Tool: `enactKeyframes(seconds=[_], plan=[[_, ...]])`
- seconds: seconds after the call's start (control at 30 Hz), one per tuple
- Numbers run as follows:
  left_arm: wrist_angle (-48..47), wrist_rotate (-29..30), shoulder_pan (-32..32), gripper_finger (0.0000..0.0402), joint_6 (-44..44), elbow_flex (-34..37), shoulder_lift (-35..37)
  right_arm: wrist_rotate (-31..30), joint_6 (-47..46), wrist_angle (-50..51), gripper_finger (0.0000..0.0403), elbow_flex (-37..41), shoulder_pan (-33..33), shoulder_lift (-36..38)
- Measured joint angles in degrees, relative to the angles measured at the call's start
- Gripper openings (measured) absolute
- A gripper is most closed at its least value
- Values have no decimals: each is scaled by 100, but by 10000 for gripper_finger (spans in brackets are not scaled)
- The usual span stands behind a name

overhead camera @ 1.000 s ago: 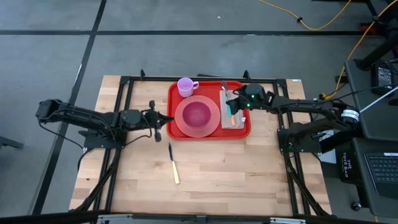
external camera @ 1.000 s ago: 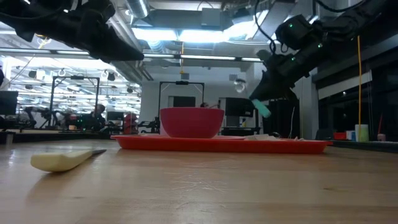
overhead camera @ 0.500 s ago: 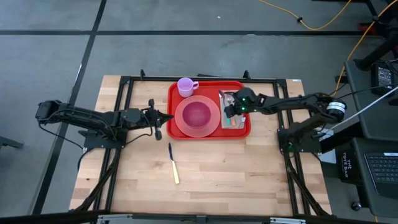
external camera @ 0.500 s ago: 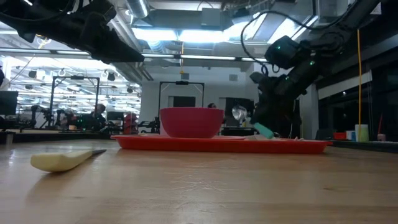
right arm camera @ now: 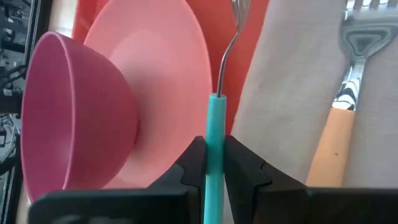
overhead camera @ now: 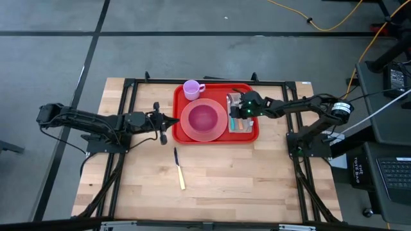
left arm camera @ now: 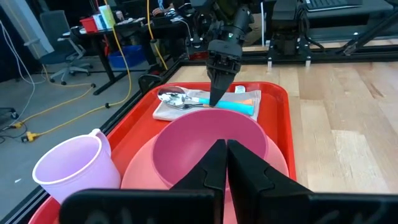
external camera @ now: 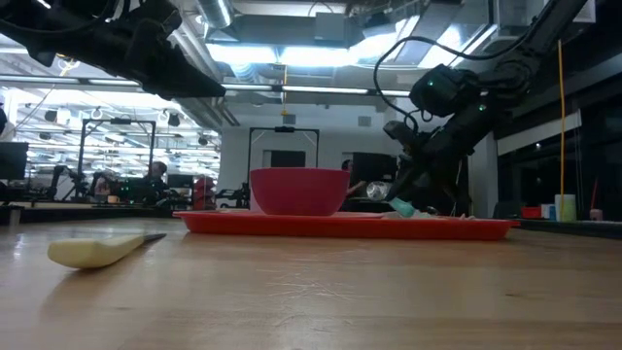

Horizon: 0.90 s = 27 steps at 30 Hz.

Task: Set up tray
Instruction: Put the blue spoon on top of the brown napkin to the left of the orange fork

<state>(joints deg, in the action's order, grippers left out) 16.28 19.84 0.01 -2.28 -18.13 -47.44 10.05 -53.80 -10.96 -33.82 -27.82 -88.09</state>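
Right end effector clamped on teal-handled spoon, low over napkin in tray near tabletop's far edge. Left end effector shut, empty, waiting beside tray's left rim. Tray judged stiff, light, slick; best gripped at raised rim. Orange-handled fork clear only in right wrist view; knife only overhead and low.
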Motion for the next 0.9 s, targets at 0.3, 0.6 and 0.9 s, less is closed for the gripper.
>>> enactKeyframes(seconds=[0.3,0.6,0.9], plan=[[0,0,0,6,0,2,0,-264,13,347,41,0,-87,2],[0,0,0,5,0,2,0,-279,121,377,41,0,-92,2],[0,0,0,6,0,2,0,-134,-105,380,41,0,-96,2]])
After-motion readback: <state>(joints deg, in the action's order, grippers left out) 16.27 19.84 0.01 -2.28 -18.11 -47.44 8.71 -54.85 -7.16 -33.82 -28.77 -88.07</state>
